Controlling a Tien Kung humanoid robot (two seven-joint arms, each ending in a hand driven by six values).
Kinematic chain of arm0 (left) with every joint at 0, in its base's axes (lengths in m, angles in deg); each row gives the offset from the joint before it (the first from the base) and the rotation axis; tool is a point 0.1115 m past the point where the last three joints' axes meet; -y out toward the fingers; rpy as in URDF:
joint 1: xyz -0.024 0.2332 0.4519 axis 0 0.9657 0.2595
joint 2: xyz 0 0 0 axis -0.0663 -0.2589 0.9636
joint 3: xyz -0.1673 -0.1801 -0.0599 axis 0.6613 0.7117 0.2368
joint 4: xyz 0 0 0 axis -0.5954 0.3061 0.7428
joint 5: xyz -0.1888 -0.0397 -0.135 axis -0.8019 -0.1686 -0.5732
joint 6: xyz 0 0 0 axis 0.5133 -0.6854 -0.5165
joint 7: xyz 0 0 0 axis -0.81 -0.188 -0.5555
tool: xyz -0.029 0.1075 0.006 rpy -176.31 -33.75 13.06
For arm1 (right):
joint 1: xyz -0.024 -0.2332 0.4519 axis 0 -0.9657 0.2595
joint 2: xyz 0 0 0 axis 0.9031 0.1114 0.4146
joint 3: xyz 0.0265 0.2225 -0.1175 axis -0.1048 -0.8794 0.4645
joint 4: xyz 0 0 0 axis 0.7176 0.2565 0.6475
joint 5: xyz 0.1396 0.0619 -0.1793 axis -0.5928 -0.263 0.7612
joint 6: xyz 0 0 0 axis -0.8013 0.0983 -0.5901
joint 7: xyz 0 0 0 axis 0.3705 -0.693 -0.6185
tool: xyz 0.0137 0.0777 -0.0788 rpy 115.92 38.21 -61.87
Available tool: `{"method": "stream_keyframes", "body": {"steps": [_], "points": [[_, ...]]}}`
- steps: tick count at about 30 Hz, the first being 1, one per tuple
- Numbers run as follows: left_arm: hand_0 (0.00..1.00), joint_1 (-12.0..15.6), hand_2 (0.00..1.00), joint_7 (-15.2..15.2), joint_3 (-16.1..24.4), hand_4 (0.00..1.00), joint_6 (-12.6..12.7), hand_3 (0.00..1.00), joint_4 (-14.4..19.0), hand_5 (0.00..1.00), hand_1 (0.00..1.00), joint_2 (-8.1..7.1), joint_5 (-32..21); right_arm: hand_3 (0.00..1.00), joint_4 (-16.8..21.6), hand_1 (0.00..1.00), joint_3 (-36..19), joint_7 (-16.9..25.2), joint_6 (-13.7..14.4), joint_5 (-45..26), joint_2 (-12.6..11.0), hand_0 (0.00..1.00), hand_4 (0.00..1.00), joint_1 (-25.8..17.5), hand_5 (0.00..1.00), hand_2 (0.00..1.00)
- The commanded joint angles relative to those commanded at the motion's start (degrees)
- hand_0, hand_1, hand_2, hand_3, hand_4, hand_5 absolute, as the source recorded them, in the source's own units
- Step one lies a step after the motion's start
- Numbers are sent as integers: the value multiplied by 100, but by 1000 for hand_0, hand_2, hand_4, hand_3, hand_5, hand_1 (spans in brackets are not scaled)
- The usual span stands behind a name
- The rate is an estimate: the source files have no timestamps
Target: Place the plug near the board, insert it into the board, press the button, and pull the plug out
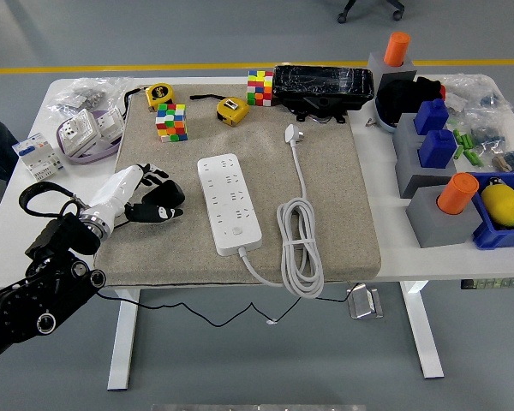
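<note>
Head view: grey floor with a yellow line beyond a white bench (pixel 394 231) carrying a beige mat (pixel 325 171). On the mat a white power strip (pixel 230 202) lies lengthwise, its button at the near end and its cable (pixel 300 244) coiled just to its right. The cable runs up to the white plug (pixel 293 134), which lies flat on the mat, to the right of and beyond the strip's far end, apart from it. Clutter around: two colour cubes (pixel 171 121), two yellow tape measures (pixel 232 110), a black case (pixel 323 86) at the far edge, grey blocks with orange and blue pieces on the right, bagged parts at far left. The left robot hand (pixel 150 199) rests over the mat's left part, beside the strip but not touching it, fingers loosely curled and holding nothing. The right arm is not in view. Judgement: the task has not started; the first step, bringing the plug to the strip, is still to do. The next move calls for a reach across the strip to the plug, a pinch on its body with the prongs left free, then turning them down over a socket. Slack in the cable looks ample.
</note>
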Motion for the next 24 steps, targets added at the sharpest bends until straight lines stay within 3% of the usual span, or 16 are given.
{"method": "stream_keyframes", "body": {"steps": [6,7,12,13,24], "points": [[555,-139,533,-8,-160,990,6,568,-157,207,535,34,-72,549,-3,626,-6,-3,-1,11,12,603,937,5,488,630],[538,-163,531,-8,-188,921,10,558,-185,127,495,40,-76,548,-1,626,-9,-2,-1,11,15,603,935,6,488,630],[538,-230,531,40,-274,921,73,558,-264,127,495,67,-107,548,2,626,-30,0,5,20,18,603,935,6,488,630],[432,-231,508,55,-271,796,99,554,-268,11,443,73,-107,547,2,626,-31,0,6,22,17,603,933,4,489,629],[398,-191,487,148,-212,741,13,547,-92,2,419,41,-113,547,3,626,-65,0,14,48,37,603,933,-16,488,629]]}}
